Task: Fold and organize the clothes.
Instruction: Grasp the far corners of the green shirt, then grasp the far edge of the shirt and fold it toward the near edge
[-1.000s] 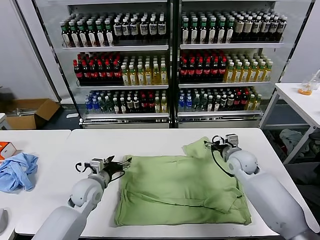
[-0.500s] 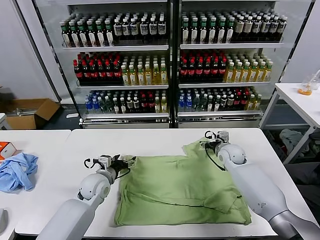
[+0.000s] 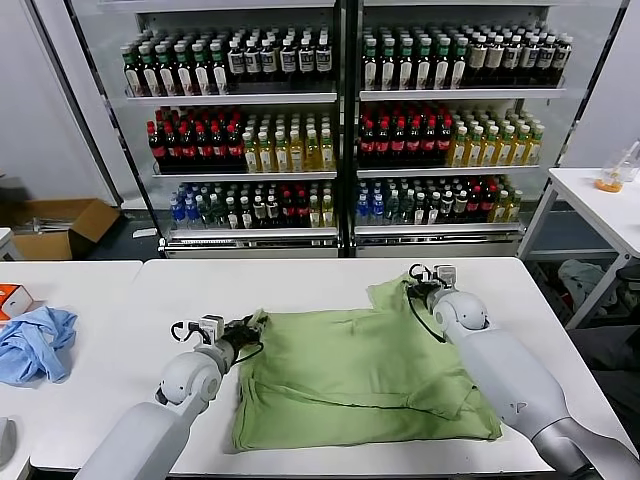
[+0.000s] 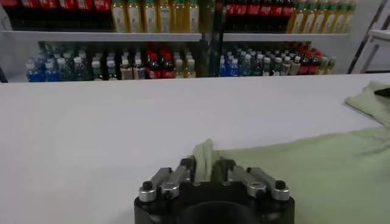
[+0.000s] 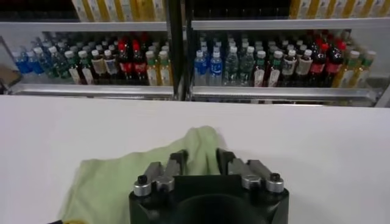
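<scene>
My left gripper (image 4: pixel 207 169) is pinched on a raised fold at the green shirt's (image 3: pixel 360 375) far left corner, cloth bunched between the fingers (image 4: pixel 187 167). My right gripper (image 5: pixel 201 159) is clamped on the shirt's far right corner, fabric humped between its fingers (image 5: pixel 177 161). The shirt lies spread on the white table (image 3: pixel 300 280) before me; my left grip sits at its ten o'clock, my right at its one o'clock. A blue garment (image 3: pixel 35 342) lies well apart at nine o'clock.

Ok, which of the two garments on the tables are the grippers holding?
The green shirt, spread on the middle table. Left gripper and right gripper each pinch a far corner. The blue garment lies crumpled, untouched.
</scene>
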Robot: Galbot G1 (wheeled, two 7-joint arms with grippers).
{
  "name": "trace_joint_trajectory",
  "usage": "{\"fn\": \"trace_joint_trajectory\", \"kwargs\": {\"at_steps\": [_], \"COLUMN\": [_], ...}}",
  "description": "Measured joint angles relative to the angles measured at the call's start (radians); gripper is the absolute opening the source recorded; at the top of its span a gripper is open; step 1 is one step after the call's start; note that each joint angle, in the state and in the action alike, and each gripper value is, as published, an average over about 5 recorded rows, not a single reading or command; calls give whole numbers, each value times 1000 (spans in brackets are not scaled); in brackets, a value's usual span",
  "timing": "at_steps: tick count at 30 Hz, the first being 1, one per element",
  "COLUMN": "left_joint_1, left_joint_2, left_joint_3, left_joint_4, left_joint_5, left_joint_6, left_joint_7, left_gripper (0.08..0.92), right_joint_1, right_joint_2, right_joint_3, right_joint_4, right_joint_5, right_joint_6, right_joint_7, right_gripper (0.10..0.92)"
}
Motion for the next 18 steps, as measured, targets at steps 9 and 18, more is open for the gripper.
{"fn": "trace_joint_trajectory", "kwargs": {"at_steps": [9,18], "left_joint_1": [18,57], "left_joint_2": [18,45], "left_joint_3": [-25,-67], "left_joint_4": [-27,-101], "left_joint_5": [-49,-104], "left_joint_6": [-35,-59], "left_joint_7": [6,8], "left_gripper": [88,88], "right_joint_1": [-32,-83], "right_joint_2": [-25,-87], "right_joint_3": [19,74], "right_joint_4": [79,221], "right_joint_5": [27,72], "right_joint_6": [15,15], "right_joint_7": [-4,15], "right_gripper": [105,105]}}
